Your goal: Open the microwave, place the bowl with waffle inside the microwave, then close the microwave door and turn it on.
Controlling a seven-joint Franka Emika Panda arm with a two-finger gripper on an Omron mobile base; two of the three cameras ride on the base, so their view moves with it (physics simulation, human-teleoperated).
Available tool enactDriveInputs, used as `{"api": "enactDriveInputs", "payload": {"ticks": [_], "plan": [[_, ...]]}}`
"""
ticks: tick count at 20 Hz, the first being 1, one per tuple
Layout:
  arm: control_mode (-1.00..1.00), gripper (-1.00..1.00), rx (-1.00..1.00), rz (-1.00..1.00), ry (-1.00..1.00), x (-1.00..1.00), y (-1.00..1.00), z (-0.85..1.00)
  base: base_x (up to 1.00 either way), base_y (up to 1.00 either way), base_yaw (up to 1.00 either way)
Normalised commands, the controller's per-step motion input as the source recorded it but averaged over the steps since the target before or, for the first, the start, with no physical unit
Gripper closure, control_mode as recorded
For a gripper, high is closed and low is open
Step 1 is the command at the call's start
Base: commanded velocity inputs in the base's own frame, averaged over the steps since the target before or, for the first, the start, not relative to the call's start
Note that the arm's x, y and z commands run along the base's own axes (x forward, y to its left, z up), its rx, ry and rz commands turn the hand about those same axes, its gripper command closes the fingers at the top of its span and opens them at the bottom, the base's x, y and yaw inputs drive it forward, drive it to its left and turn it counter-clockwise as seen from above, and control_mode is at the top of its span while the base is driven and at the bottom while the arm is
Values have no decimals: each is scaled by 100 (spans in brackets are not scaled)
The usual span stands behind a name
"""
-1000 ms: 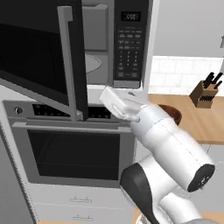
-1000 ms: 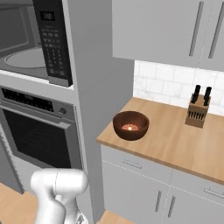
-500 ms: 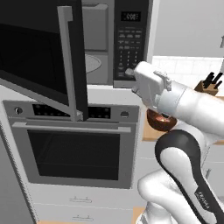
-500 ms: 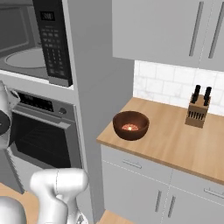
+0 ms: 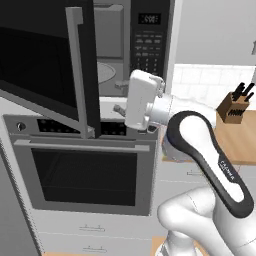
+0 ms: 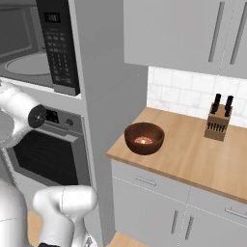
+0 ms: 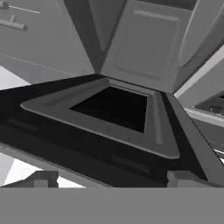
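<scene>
- Gripper (image 7: 109, 179): in the hand view the two finger tips stand wide apart with nothing between them. The hand faces the open microwave door at close range, just in front of the oven's control strip in the left base view.
- Microwave door (image 5: 47, 65): swung fully outward to the left, its vertical bar handle (image 5: 77, 70) at the near edge. The opening step is judged done.
- Microwave (image 5: 150, 50): the cavity is exposed, the turntable (image 6: 31, 62) is bare, and the keypad sits to the right.
- Bowl (image 6: 144, 138): it rests untouched on the wooden counter (image 6: 193, 154) to the right of the oven column, well apart from the hand, with the waffle (image 6: 143, 141) in its bottom.
- Outstanding: fetching the bowl, loading it, shutting the door, starting the unit.
- Change over the last second: the hand has swung from beside the door handle out to the right and back toward the oven front. The door and bowl are unchanged.
- Knife block (image 6: 217, 120): at the far right of the counter, undisturbed.
</scene>
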Motion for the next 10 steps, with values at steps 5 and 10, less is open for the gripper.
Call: {"api": "enactDriveInputs", "payload": {"ticks": [5,10], "plan": [[-100,-100,21,40,5,62,15,-7,0,0,0],[-100,-100,8,28,0,35,38,0,0,0,0]]}}
